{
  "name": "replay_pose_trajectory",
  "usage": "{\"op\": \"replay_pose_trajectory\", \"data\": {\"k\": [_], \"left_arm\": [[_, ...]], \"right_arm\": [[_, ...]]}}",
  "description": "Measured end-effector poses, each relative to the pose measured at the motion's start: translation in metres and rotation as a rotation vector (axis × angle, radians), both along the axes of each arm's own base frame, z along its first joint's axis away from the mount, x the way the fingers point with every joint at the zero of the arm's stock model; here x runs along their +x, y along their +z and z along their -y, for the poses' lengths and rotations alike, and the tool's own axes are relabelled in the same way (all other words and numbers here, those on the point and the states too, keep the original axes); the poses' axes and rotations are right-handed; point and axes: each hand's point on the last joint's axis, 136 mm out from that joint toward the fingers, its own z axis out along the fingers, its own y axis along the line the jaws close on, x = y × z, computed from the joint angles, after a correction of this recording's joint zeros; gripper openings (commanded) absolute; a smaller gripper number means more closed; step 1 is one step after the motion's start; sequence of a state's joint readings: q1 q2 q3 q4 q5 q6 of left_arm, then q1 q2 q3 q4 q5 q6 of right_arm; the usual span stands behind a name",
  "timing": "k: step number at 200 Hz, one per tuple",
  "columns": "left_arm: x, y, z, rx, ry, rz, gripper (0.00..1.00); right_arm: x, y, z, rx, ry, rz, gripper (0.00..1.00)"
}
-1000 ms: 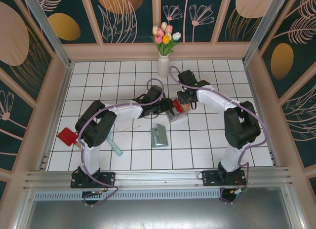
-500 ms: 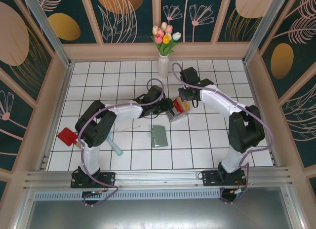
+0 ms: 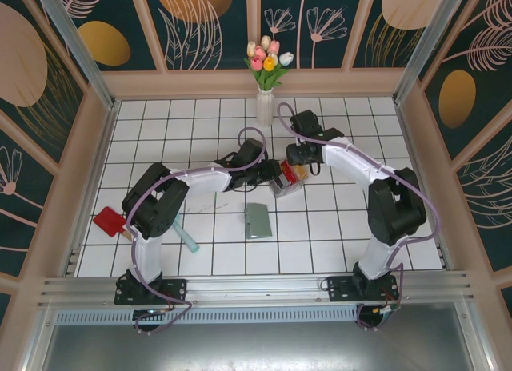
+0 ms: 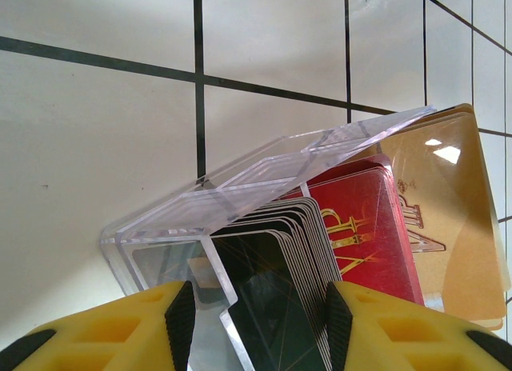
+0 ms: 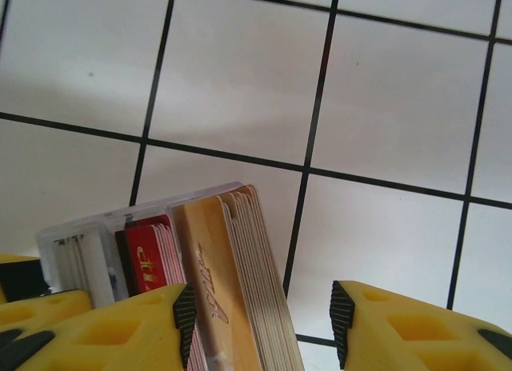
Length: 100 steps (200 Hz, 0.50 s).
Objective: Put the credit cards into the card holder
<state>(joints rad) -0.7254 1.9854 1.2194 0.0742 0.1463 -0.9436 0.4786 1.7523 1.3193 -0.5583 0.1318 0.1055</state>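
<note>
- On the top camera, I saw the credit cards standing packed in a clear box near the middle of the table. The left gripper was against the box's left side and the right gripper was just over its far side.
- The card holder lay flat on the tiles, just nearer the arm bases than the box and apart from both grippers.
- From that height I couldn't make out either gripper's fingers.
- A teal stick lay by the left arm, and a red flat piece sat near the table's left edge; I couldn't tell what it was.
- The table was white tile with dark grout. A vase of tulips stood at the far edge, with dark leaf-patterned wall panels all around.
- On the left wrist camera, the box's near end sat between the yellow fingers. The box was tilted, and black, red and tan cards fanned out to the right.
- The fingers stood apart, but the frame's bottom edge cut the contact off, so I couldn't tell whether they gripped the box.
- On the right wrist camera, the fingers were spread wide. The tan cards' edges rose in the gap, close to the finger on the picture's left, and bare tile filled the rest.
- Red cards and the box's corner showed further left.
</note>
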Motion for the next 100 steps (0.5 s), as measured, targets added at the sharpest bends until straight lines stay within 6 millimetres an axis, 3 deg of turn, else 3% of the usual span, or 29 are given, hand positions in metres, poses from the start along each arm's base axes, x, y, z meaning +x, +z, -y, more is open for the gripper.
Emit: {"op": "replay_pose_trajectory", "data": {"k": [47, 100], "left_arm": [[0.000, 0.000, 0.000, 0.000, 0.000, 0.000, 0.49], [0.000, -0.001, 0.000, -0.001, 0.000, 0.002, 0.49]], "right_arm": [[-0.001, -0.023, 0.004, -0.040, -0.008, -0.045, 0.51], [0.000, -0.022, 0.005, -0.054, -0.013, -0.035, 0.42]]}}
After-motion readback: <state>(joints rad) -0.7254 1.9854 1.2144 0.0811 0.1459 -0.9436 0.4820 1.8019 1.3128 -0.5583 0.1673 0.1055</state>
